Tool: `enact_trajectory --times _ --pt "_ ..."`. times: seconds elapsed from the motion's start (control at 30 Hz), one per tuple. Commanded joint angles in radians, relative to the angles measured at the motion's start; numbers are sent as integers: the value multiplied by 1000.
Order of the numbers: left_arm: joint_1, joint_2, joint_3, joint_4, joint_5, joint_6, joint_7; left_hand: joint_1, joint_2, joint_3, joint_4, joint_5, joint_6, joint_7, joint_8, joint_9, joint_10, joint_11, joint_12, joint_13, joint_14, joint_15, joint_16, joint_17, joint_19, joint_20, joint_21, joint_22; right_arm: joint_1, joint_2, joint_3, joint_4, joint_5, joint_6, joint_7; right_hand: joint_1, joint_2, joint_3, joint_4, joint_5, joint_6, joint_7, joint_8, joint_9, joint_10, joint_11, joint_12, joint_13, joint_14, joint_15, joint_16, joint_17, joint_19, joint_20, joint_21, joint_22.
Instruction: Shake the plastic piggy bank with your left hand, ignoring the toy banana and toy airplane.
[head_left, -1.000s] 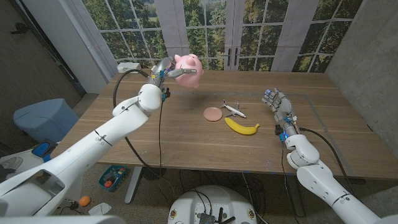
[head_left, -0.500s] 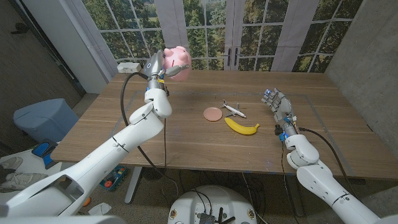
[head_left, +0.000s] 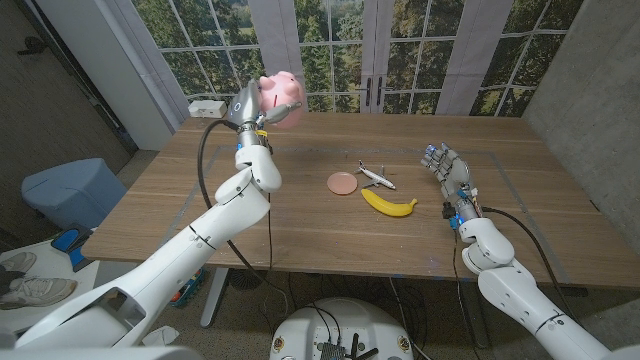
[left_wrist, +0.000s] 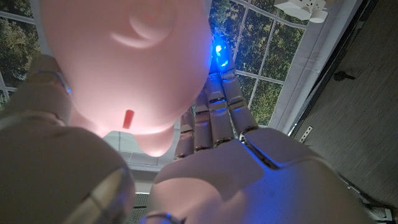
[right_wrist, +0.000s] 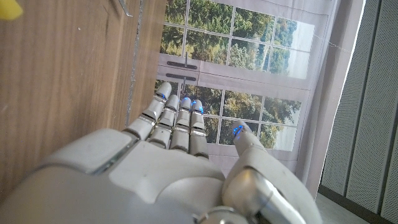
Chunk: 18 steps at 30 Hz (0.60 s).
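I'm holding the piggy bank (head_left: 281, 93) up in my left hand (head_left: 251, 104), well above the far left part of the table (head_left: 200, 200), fingers (left_wrist: 214, 106) clamping round its pink body. My right hand (head_left: 448, 171) is waiting over the table's right side, standing on its edge, holding nothing, fingers straight and lying close together with the thumb apart. Between the hands I'm seeing the banana (head_left: 388, 204) lying beside the airplane (head_left: 374, 176) and a pink disc (head_left: 342, 183) on the wood.
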Motion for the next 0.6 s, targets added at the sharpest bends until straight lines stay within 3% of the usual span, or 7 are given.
enact_trajectory --times 0.03,0.3,0.6 --pt "37 3 -96 -57 -169 -58 -128 437 443 39 3 115 374 -198 117 7 436 -430 7 240 325 -416 -1 65 -65 -119 9 2 -18 -4 9 -11 1 12 -2 -1 6 5 -4 6 9 -1 -3 4 5 0 -2 5 4 -1 0 2 9 0 -1 3" --pt "67 45 -214 -42 -434 -236 -304 437 443 39 3 115 373 -195 116 6 438 -430 6 240 327 -416 -2 66 -64 -119 9 2 -27 -1 10 -17 -3 18 -6 -1 6 5 -4 6 9 -2 -3 4 7 0 -1 5 4 -1 0 2 10 -1 -2 3" --pt "46 112 -257 114 -683 -577 -574 437 443 40 3 115 371 -194 114 7 437 -428 4 240 328 -416 -3 66 -66 -120 8 2 -32 0 12 -27 -14 19 -18 -1 6 5 -4 6 10 -2 -2 4 5 -1 -2 5 6 -2 0 2 10 0 -4 3"
